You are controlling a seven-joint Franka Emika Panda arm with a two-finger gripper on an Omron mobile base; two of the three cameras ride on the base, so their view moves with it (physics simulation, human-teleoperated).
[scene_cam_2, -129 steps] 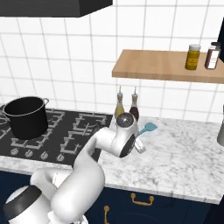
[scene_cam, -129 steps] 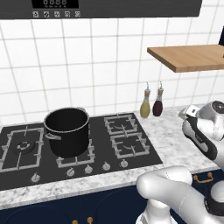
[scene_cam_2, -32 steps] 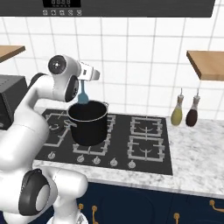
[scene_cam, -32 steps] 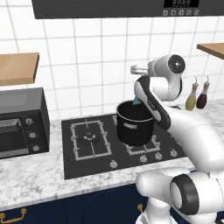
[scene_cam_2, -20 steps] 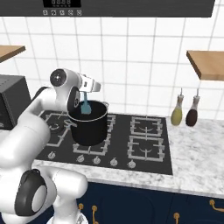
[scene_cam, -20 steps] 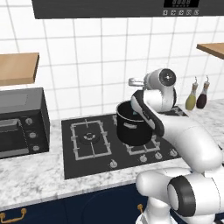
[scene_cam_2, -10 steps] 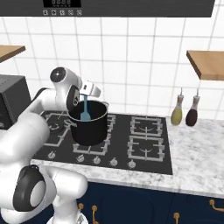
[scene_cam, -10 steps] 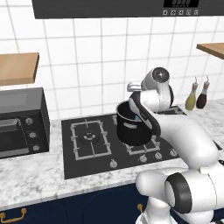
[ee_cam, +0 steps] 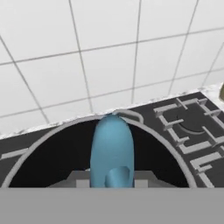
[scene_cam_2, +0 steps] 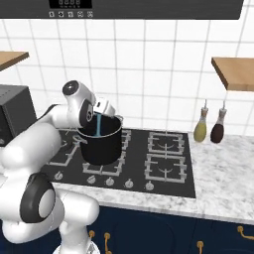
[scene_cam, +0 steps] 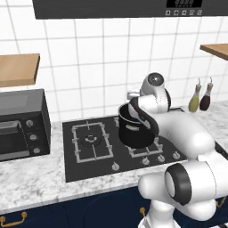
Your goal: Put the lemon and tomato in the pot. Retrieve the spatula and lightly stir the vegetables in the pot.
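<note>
The claw (scene_cam_2: 101,112) is clamped on the spatula (scene_cam_2: 98,124), blade hanging straight down into the pot (scene_cam_2: 101,145) just below on the hob (scene_cam_2: 163,163), apparently so it can stir whatever lies inside, hidden from view.

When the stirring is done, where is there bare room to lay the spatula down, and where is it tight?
Bare marble counter lies right of the hob, in front of the two bottles. More lies between the hob and the oven. It is tight at the pot, where the gripper holds the spatula.
</note>
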